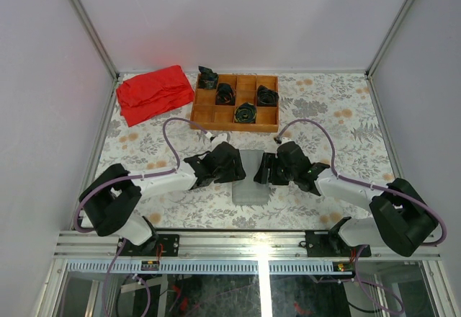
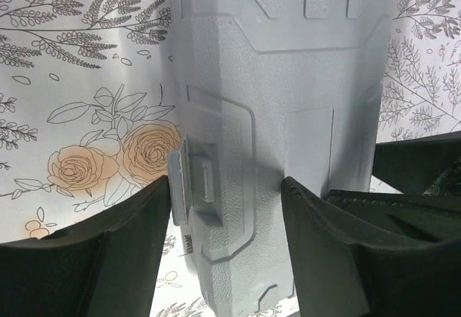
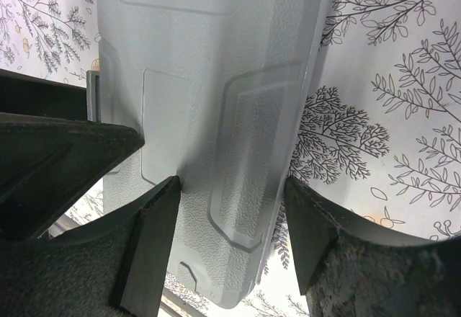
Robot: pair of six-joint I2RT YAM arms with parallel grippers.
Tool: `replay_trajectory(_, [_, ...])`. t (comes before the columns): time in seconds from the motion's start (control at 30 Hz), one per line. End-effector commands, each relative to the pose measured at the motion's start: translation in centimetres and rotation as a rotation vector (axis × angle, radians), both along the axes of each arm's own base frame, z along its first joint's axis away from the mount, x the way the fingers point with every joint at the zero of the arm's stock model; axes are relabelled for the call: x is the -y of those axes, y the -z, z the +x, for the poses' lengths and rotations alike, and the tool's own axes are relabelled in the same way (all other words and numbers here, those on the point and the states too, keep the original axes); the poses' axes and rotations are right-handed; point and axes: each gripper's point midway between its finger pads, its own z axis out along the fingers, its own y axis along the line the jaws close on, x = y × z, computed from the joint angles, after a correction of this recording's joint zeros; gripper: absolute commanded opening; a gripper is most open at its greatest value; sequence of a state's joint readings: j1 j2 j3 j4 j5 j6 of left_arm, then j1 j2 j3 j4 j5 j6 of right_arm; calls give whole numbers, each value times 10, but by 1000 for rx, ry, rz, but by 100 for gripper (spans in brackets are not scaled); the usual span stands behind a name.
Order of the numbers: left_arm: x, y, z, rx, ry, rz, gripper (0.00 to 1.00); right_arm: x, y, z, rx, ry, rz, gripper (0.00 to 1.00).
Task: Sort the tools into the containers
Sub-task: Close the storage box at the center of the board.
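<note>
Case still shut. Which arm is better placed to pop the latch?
Left. The latch on the grey case sits between the fingers of the open left gripper, per its wrist view. The right gripper straddles the opposite edge, no latch between its fingers.

We find the case [image 1: 250,187] flat on the table [image 1: 324,115], between our two claws. The left claw [image 1: 234,166] is at its left side and the right claw [image 1: 268,167] at its right, both toward the case's far half. Each claw straddles one long edge, with one finger over the lid and the other just outside the edge. The left claw's outer finger is beside the latch [image 2: 196,187]. Beyond both claws, just behind the case, sits the tray [image 1: 209,117], with bundles [image 1: 246,112] in its compartments. Farther left, beyond the left claw, the cloth [image 1: 153,94] lies just beside the tray.
</note>
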State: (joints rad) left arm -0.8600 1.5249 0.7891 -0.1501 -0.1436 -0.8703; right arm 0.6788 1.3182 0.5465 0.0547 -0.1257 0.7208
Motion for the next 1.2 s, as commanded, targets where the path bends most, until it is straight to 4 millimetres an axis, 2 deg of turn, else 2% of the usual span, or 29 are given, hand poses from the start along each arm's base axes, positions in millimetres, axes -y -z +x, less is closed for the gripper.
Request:
replay_trajectory(0.0, [-31, 22, -5, -32, -28, 155, 58, -6, 1, -4, -10, -43, -4, 65])
replay_trajectory(0.87, [-34, 25, -23, -28, -18, 281, 43, -6, 8, -9, -27, -46, 12, 65])
replay_trajectory(1.17, [-34, 21, -26, 10, 0, 312, 31, -6, 11, -11, -39, -51, 14, 65])
